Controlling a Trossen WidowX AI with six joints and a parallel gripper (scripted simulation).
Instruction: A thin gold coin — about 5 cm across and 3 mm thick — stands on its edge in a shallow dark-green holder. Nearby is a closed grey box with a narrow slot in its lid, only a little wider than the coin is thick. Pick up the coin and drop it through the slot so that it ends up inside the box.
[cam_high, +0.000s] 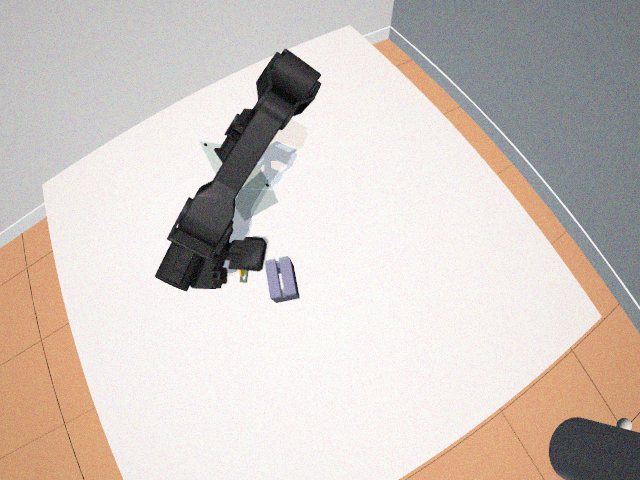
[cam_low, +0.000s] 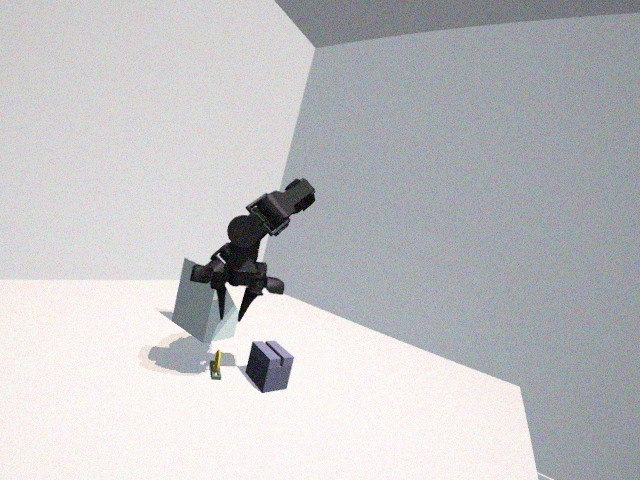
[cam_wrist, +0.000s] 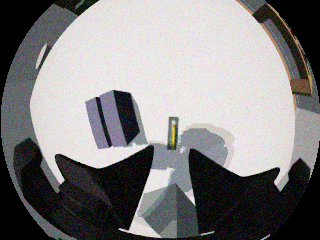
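The gold coin (cam_low: 218, 359) (cam_wrist: 173, 135) stands on edge in the dark-green holder (cam_low: 216, 377) (cam_wrist: 173, 119). In the top view the arm hides most of both; a bit of the holder (cam_high: 243, 280) shows. The grey box (cam_high: 282, 280) (cam_low: 269, 365) (cam_wrist: 111, 120) stands beside the holder, closed, with a narrow slot along its lid. My gripper (cam_low: 231, 320) (cam_wrist: 171, 151) points down, open and empty, its fingertips apart and well above the coin. In the wrist view the coin shows just beyond the gap between the fingertips. In the top view the fingertips are hidden.
A pale green wedge-shaped base block (cam_high: 258, 198) (cam_low: 193, 307) (cam_wrist: 172, 212) stands behind the holder, under the arm. The arm (cam_high: 248, 149) reaches over it. A dark rounded object (cam_high: 594, 446) is at the lower right of the top view, off the table.
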